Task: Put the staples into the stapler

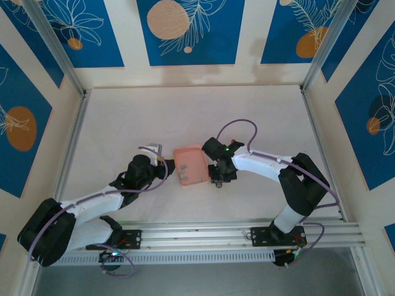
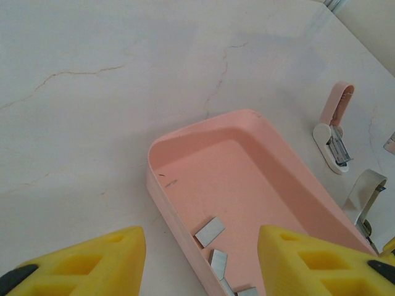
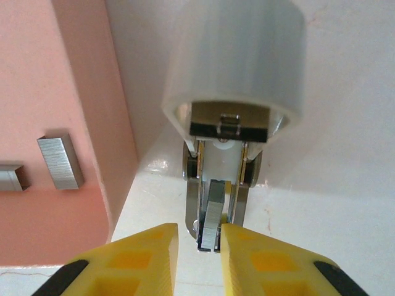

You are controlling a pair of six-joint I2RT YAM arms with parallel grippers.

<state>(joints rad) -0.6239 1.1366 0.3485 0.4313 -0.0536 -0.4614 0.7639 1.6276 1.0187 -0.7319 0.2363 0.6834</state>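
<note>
**Landmark.** Salmon-pink rectangular plastic tray (image 2: 247,185), shallow with rounded corners, on a pale veined white table (image 2: 92,111).

**Task items.**
- Small stapler (image 2: 337,105): pale grey-white oblong plastic body with a silver-grey metal inner channel. It stands just beside the tray's long outer wall, opened up so the channel is exposed.
- Loose staples (image 2: 210,231): a few short grey metal strips lying flat on the tray floor, at the end nearest the left arm.
- Staple strip (image 3: 210,219): one short grey block, outside the tray, lying lengthwise between the stapler's channel rails.

**Grippers.**
- Right gripper (image 3: 199,237): yellow fingers drawn close together, with a gap still between them, by the staple strip at the mouth of the channel, beside the tray wall.
- Left gripper (image 2: 200,246): yellow fingers spread wide, holding nothing, hovering just outside the tray's left wall.

**Progress (judged).** Well along. One strip is picked and lined up in the channel. Whether it is fully seated cannot be told. Left to do: close the stapler.
</note>
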